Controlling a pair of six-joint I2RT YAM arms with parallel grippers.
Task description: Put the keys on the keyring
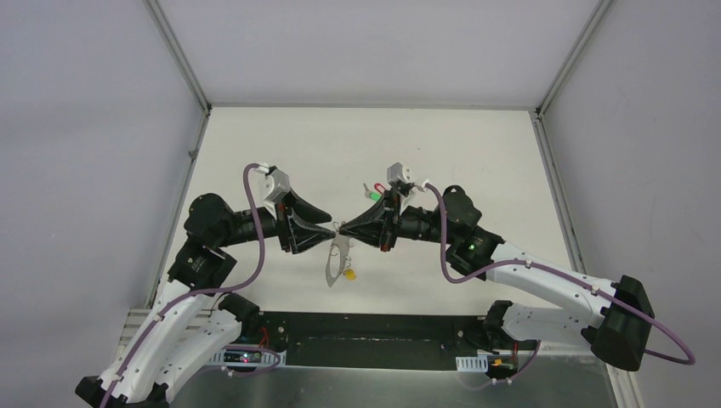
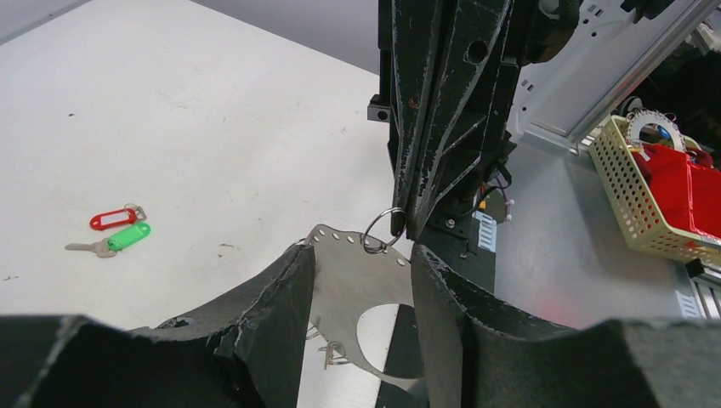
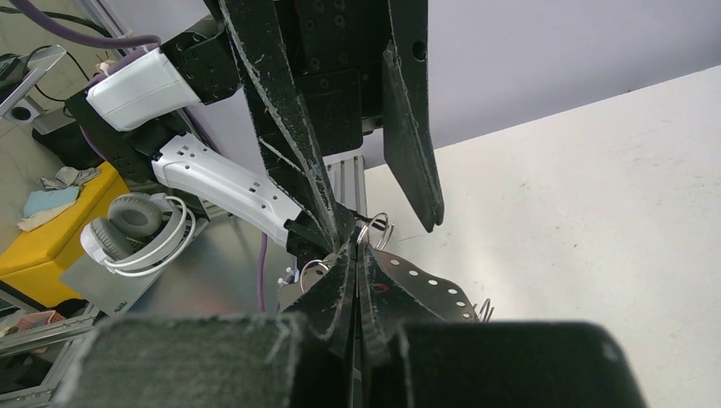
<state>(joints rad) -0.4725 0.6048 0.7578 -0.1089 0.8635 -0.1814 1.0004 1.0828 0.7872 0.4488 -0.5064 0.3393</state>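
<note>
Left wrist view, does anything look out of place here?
A red-tagged key and a green-tagged key lie loose on the table, apart from the keyring that the right gripper holds up.

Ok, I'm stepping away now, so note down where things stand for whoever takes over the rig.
Left gripper: open, fingers either side of the keyring, not gripping it.
Right gripper: shut on the keyring's top edge, holding it off the table.
Keys: red-tagged key and green-tagged key lie loose together on the table. A yellow tag shows by the keyring's lower end; attached or not, can't tell.
Done: keyring lifted.
Left: thread the red and green keys.
</note>
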